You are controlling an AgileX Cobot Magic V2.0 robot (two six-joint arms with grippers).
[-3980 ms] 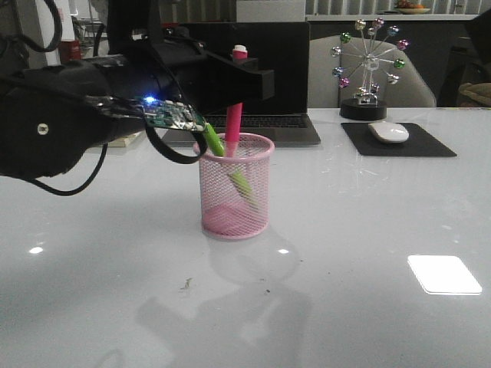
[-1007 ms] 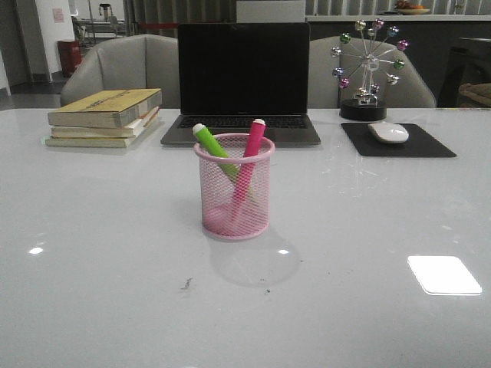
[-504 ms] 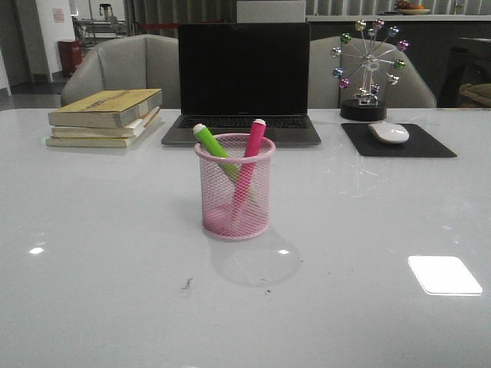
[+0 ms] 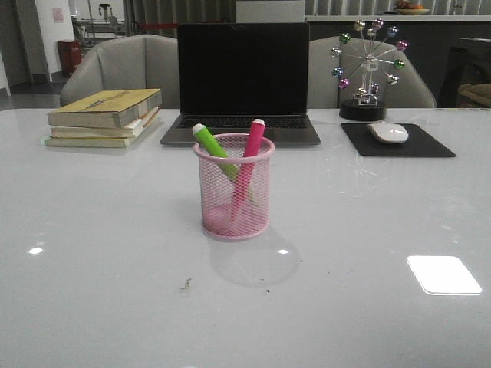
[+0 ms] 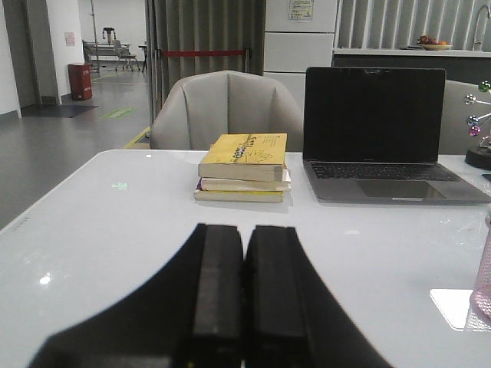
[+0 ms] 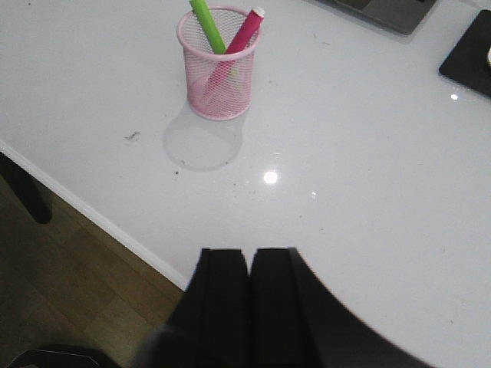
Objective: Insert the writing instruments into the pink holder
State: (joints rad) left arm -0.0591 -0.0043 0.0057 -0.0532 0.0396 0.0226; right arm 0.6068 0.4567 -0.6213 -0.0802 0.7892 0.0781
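The pink holder point(image 4: 234, 192) stands upright in the middle of the white table, also seen in the right wrist view as the pink holder point(image 6: 219, 69). Inside it lean the lime green marker point(image 4: 211, 142) and the magenta marker point(image 4: 251, 146), crossing, pale tips up above the rim. The green marker point(image 6: 205, 23) and magenta marker point(image 6: 244, 32) show from above too. Neither arm appears in the front view. My left gripper point(image 5: 245, 234) is shut and empty, near the front of the table's left part. My right gripper point(image 6: 249, 254) is shut and empty, above the table's near edge.
A black laptop point(image 4: 242, 77) stands behind the holder, a stack of books point(image 4: 103, 115) at the back left. A white mouse point(image 4: 388, 132) lies on a black pad point(image 4: 399, 142), with a ferris-wheel ornament point(image 4: 367, 69) behind. Floor point(image 6: 69, 276) lies beyond the near edge.
Four seconds ago the left arm hung over the holder with the magenta marker upright in it. That arm has withdrawn from the front view; both markers rest in the holder. Only the left arm still moves, slowly.
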